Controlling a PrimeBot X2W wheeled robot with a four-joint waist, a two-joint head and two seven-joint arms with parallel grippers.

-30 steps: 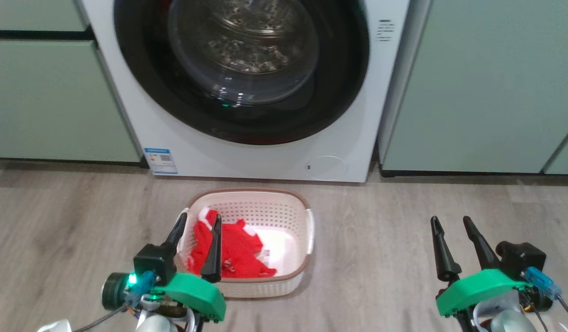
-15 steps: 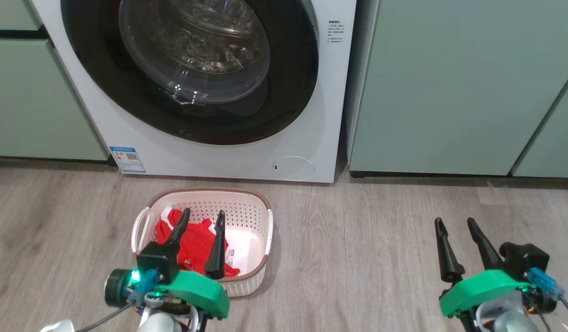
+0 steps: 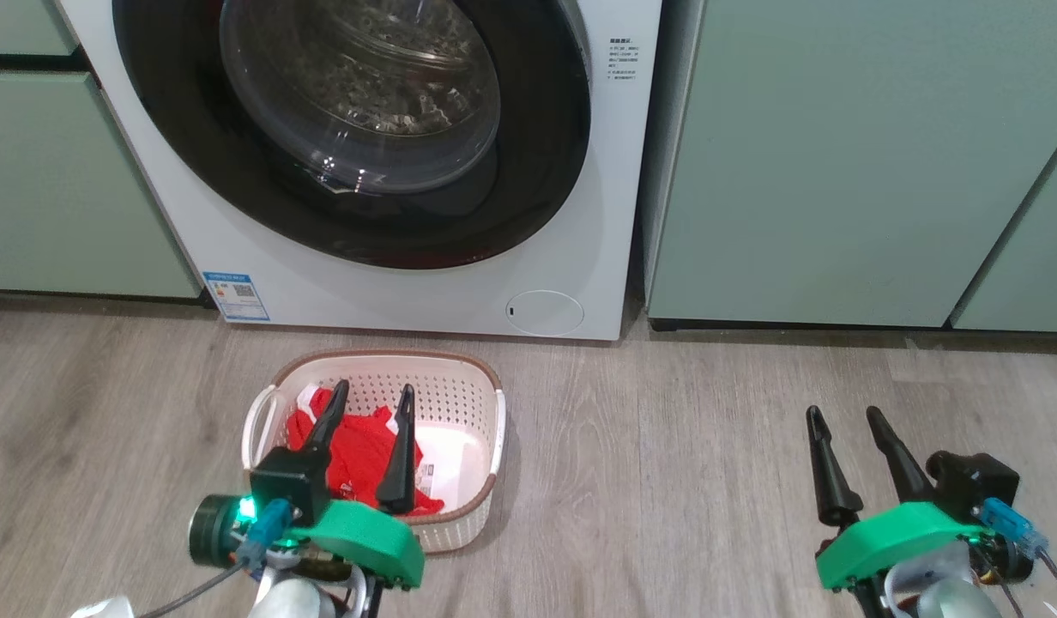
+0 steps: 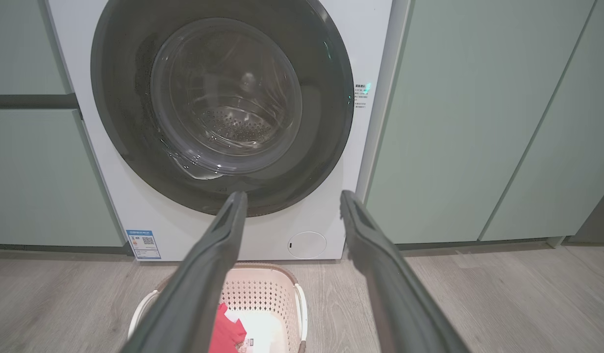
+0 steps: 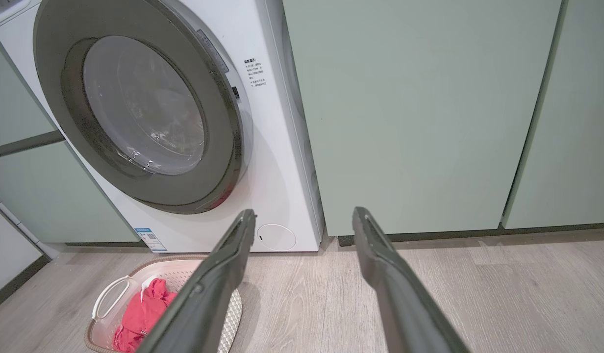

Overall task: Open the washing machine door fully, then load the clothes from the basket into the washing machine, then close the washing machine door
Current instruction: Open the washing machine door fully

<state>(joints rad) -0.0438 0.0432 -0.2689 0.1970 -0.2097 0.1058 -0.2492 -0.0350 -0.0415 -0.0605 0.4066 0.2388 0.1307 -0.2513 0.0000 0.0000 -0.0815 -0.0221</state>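
Observation:
The white washing machine (image 3: 580,215) stands ahead with its round black-rimmed glass door (image 3: 357,94) slightly ajar; the door (image 4: 223,98) also faces the left wrist camera. On the floor before it sits the cream perforated basket (image 3: 486,412) holding the red clothes (image 3: 361,455). My left gripper (image 3: 372,396) hovers open above the basket with nothing between its fingers. Off to the right, over bare floor, my right gripper (image 3: 842,415) is open and empty. The basket (image 5: 106,299) and the clothes (image 5: 140,314) lie at the lower left of the right wrist view.
Pale green cabinets (image 3: 837,154) flank the machine on both sides. A blue label sticker (image 3: 235,296) and a round service flap (image 3: 544,312) mark the washer's lower front. Wood-look floor (image 3: 666,463) stretches between basket and right gripper.
My whole body moved to the right a second ago, shifting the washer, basket and cabinets left in the picture, then settled. Both grippers stay open; the left one has edged slightly in the picture.

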